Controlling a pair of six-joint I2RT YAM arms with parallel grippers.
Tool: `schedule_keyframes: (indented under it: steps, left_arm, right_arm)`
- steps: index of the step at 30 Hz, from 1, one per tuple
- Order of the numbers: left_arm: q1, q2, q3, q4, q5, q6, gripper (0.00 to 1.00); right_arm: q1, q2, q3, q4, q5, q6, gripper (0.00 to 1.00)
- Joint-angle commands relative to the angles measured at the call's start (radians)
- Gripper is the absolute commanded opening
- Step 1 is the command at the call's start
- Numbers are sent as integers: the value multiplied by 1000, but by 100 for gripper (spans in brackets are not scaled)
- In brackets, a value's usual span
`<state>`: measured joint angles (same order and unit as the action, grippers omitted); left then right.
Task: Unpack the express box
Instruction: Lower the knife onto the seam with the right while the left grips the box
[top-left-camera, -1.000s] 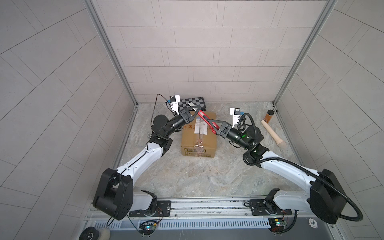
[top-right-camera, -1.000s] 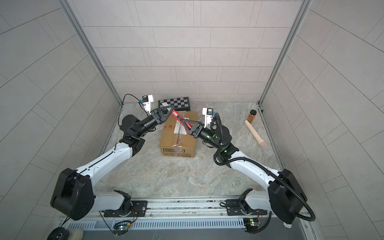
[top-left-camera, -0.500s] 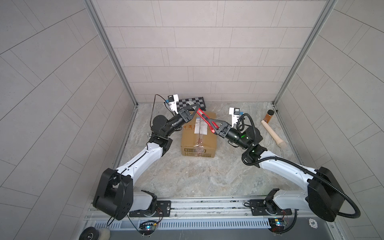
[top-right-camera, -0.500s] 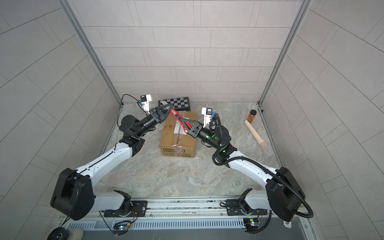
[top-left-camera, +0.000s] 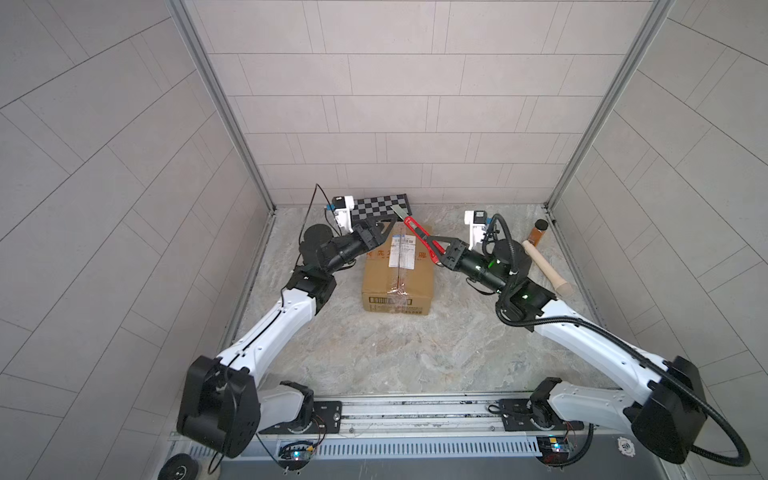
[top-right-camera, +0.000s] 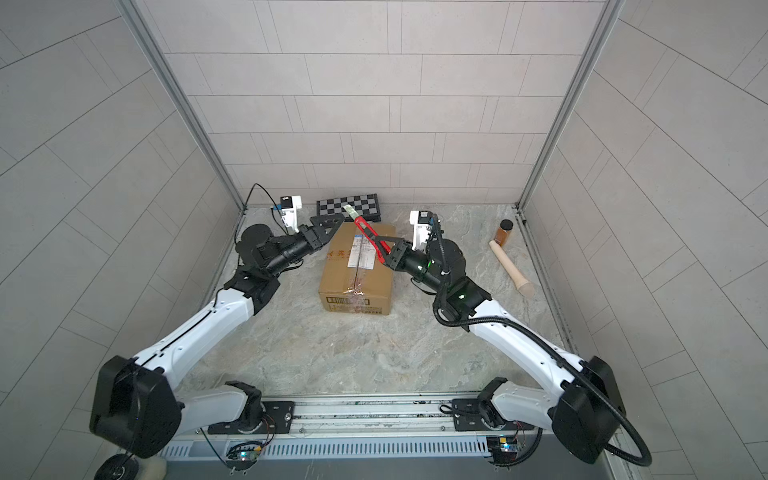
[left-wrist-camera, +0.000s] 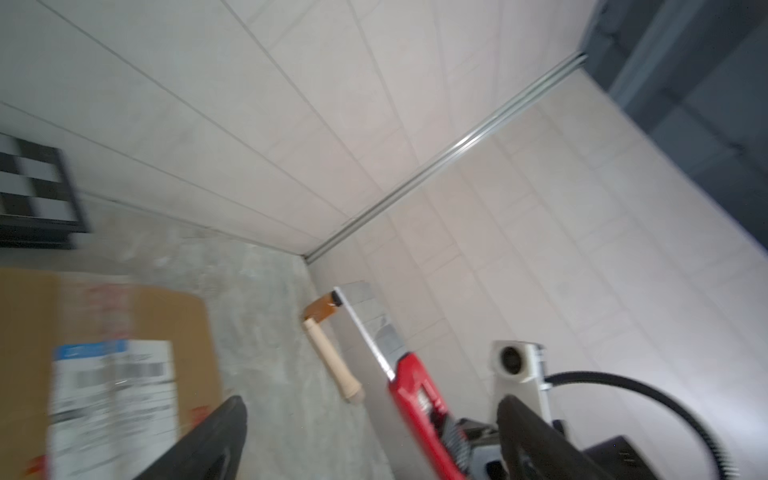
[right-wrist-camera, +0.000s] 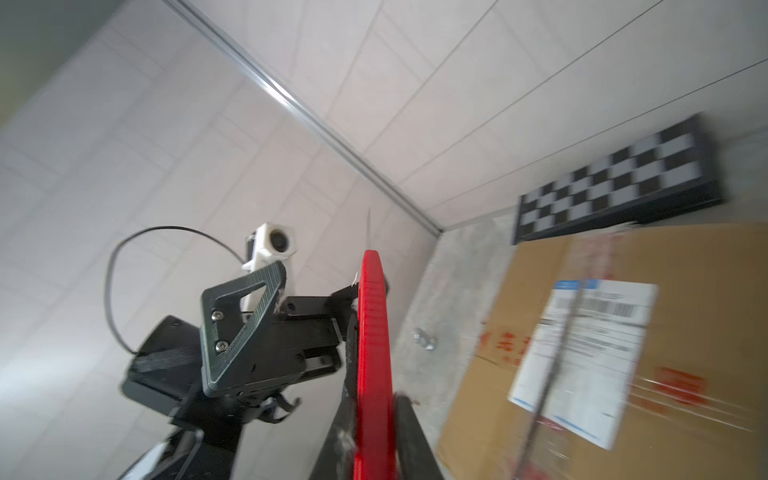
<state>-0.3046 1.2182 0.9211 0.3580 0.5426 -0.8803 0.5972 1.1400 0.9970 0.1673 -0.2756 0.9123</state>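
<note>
- Toward the back middle of the table (top-left-camera: 386, 357) you have the express box (top-left-camera: 397, 276) sitting flat, flaps closed, with clear tape running along the top seam.
- The white shipping label (top-left-camera: 403, 249) sits on the far half of the box top, and a printed barcode shows on the near side face.
- Your right gripper (top-left-camera: 437, 248) is pinching the red utility knife (top-left-camera: 420, 237) by its handle end, above the box's far right corner.
- The knife is tilted, with its blade (top-left-camera: 398, 210) extended, raised off the cardboard and pointing toward the back wall.
- Your left gripper (top-left-camera: 388, 227) has its jaws spread wide. It hovers over the box's far left edge, just beside the knife's blade end.
- In the left wrist view the knife body passes between the spread fingers (left-wrist-camera: 226, 432), with neither finger on it.
- In the right wrist view the red handle is clamped on both sides, and the box is blurred.
- The checkered board case (top-left-camera: 380, 205) lies behind the box against the back wall.
- The wooden roller (top-left-camera: 546, 266) and the brown jar (top-left-camera: 538, 232) lie by the right wall, well apart from the box.
</note>
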Motion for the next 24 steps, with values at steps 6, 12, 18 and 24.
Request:
schedule_keyframes:
  steps: [6, 12, 18, 24]
  left_arm:
    - [18, 20, -6, -559, -271, 405, 100]
    - [-77, 82, -34, -606, -396, 443, 100]
    - [-148, 136, -84, -604, -452, 396, 100]
    - [-189, 146, -165, -567, -485, 309, 99]
  right_arm:
    - [52, 65, 341, -838, 273, -296, 0]
    - [119, 181, 471, -987, 298, -358, 0]
    - [152, 256, 528, -1042, 273, -390, 0]
    - [164, 289, 538, -1036, 263, -398, 0]
